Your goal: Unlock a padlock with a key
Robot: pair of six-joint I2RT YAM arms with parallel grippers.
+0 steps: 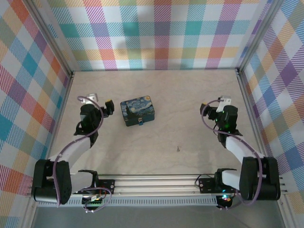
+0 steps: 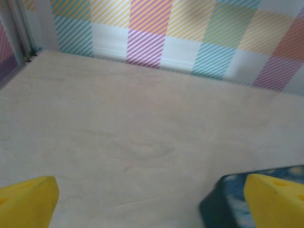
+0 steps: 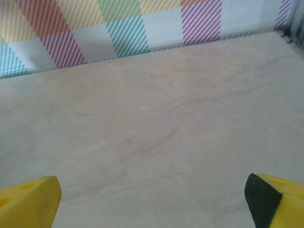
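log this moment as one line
left gripper open, beside dark-blue painted rectangular tin | right gripper open, empty | tiny blue padlock at tin's near edge | thin dark metal key lying on table, ungrasped

The top external camera hung high above and behind the arm bases, looking steeply down on the whole table (image 1: 190, 95) and the plaid walls (image 1: 156, 33). Each wrist camera sat low and close over the tabletop, facing the far wall past its own yellow fingertips (image 2: 28, 202). The left wrist view shared the painted tin (image 2: 223, 204) with the overhead.
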